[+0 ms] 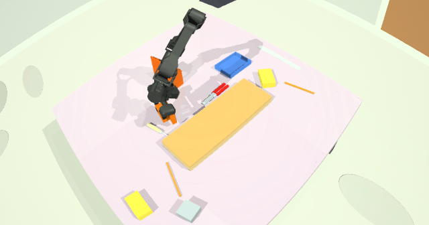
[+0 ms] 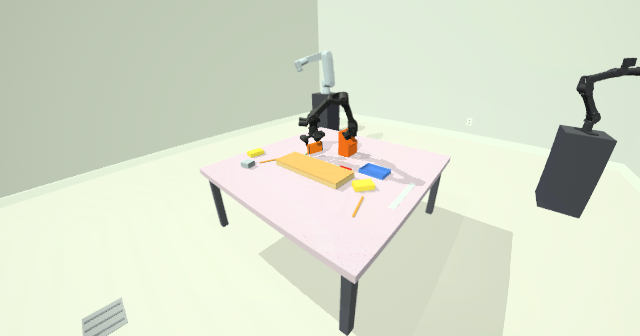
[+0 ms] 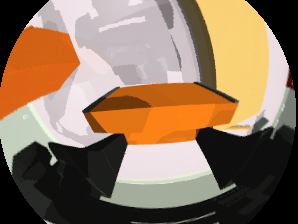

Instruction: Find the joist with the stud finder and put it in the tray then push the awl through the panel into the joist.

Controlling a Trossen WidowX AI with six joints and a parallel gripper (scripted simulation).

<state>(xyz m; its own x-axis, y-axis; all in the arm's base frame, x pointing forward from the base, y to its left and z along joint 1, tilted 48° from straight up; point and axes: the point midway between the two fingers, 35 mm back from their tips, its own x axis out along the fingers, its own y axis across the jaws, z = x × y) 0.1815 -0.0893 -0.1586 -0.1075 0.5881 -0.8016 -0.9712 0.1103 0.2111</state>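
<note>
The gripper (image 1: 166, 112) is closed on the orange stud finder (image 3: 162, 112), left of centre in the top view, beside the floor panel (image 1: 218, 121). Scanning, the blue tray (image 1: 233, 64) and the awl (image 1: 214, 94) all seem left.

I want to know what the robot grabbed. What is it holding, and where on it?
The gripper is shut on the orange stud finder, its fingers clamping the middle of the wide body.
</note>
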